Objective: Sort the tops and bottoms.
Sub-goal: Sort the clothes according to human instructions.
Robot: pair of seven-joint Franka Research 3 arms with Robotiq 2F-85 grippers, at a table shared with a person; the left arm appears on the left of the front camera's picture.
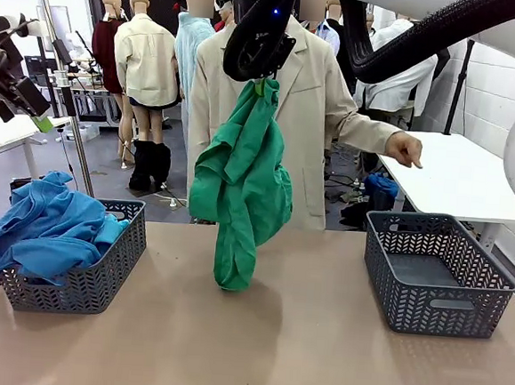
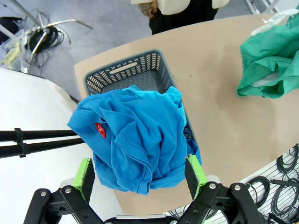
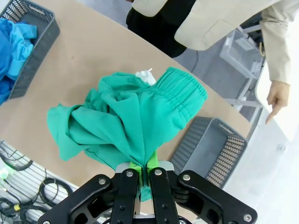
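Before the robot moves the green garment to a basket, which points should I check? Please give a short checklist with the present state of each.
1. Right hand shut on the green garment: ok.
2. Garment lifted free of the table: cannot tell, its lower end hangs near the surface.
3. Right basket empty: ok.
4. Left basket holds the blue garments: ok.
5. Left hand open, holding nothing: ok.
6. Person's hand away from the right basket: ok.
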